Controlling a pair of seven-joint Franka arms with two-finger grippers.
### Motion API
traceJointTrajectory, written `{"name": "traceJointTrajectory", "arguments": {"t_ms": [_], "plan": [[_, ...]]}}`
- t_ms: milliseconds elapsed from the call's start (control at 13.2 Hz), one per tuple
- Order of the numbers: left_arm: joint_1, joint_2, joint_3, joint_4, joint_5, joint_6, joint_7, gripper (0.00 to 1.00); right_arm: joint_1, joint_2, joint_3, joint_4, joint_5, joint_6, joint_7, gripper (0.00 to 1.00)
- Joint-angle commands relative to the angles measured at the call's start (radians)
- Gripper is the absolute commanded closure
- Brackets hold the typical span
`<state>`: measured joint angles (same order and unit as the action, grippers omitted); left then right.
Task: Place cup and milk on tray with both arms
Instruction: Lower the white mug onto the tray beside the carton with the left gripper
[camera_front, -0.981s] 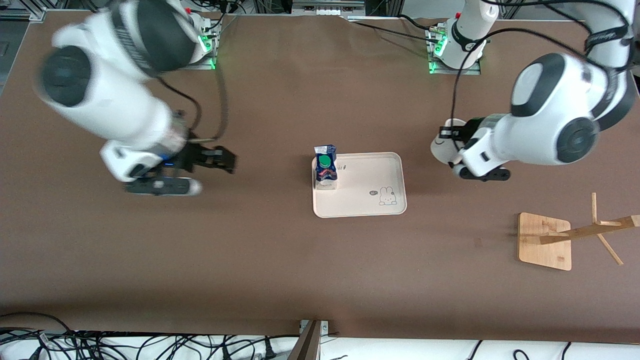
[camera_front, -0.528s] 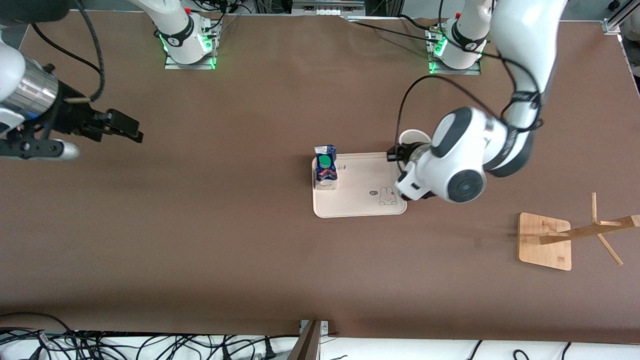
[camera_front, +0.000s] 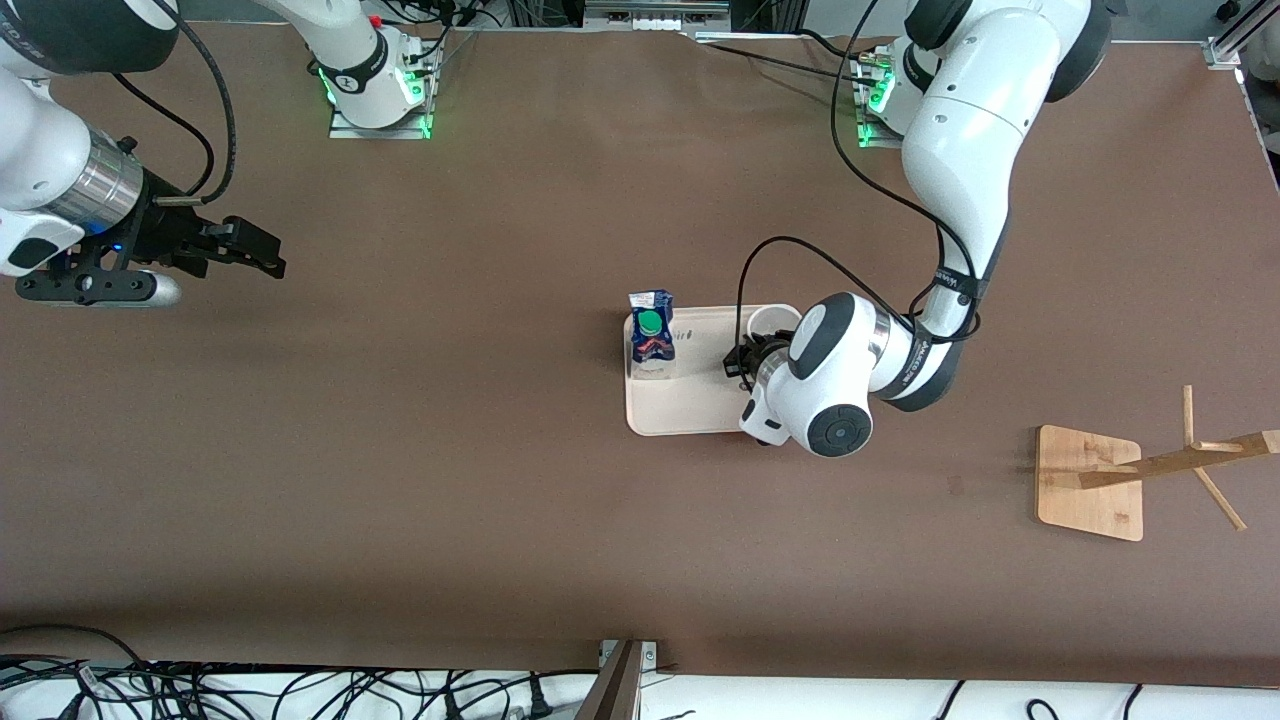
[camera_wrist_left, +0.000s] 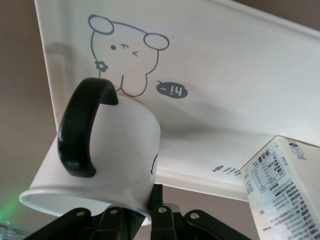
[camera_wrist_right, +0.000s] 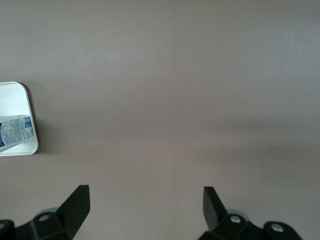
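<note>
The cream tray (camera_front: 700, 405) lies at mid-table. The milk (camera_front: 651, 335) stands upright on the tray's end toward the right arm. My left gripper (camera_front: 750, 352) is shut on the rim of the white cup (camera_front: 770, 321) and holds it over the tray's other end. In the left wrist view the cup (camera_wrist_left: 125, 145) is tilted, its black handle (camera_wrist_left: 77, 132) in plain sight above the tray's bunny drawing (camera_wrist_left: 125, 55); my left gripper (camera_wrist_left: 150, 202) pinches its wall, and the milk (camera_wrist_left: 285, 185) shows at the edge. My right gripper (camera_front: 250, 250) is open and empty over bare table, as the right wrist view (camera_wrist_right: 147, 200) also shows.
A wooden rack (camera_front: 1090, 482) with slanted pegs stands toward the left arm's end, nearer the front camera than the tray. Cables lie along the table's front edge (camera_front: 300, 690). The right wrist view catches the tray's corner (camera_wrist_right: 12, 95) with the milk (camera_wrist_right: 15, 130).
My left arm carried the cup from the table's left-arm end to over the tray. My right arm pulled back from the tray toward its own end, gripper open.
</note>
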<state>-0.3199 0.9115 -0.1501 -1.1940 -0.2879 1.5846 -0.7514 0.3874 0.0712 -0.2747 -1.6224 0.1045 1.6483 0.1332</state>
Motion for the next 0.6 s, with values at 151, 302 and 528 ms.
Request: {"name": "traceJointTrajectory", "arguments": {"t_ms": [151, 302, 528], "plan": [[-0.008, 0.036, 0.006, 0.03, -0.014, 0.008, -0.042, 0.28, -0.005, -0.016, -0.003, 0.028, -0.014, 0.008, -0.044, 0.0], [-0.01, 0.023, 0.011, 0.033, -0.01, -0.006, -0.026, 0.0, -0.027, -0.018, -0.005, 0.039, -0.014, 0.002, -0.118, 0.0], [-0.002, -0.017, 0.007, 0.044, -0.004, -0.073, -0.025, 0.0, -0.035, -0.022, -0.018, 0.044, -0.032, -0.011, -0.124, 0.0]]}}
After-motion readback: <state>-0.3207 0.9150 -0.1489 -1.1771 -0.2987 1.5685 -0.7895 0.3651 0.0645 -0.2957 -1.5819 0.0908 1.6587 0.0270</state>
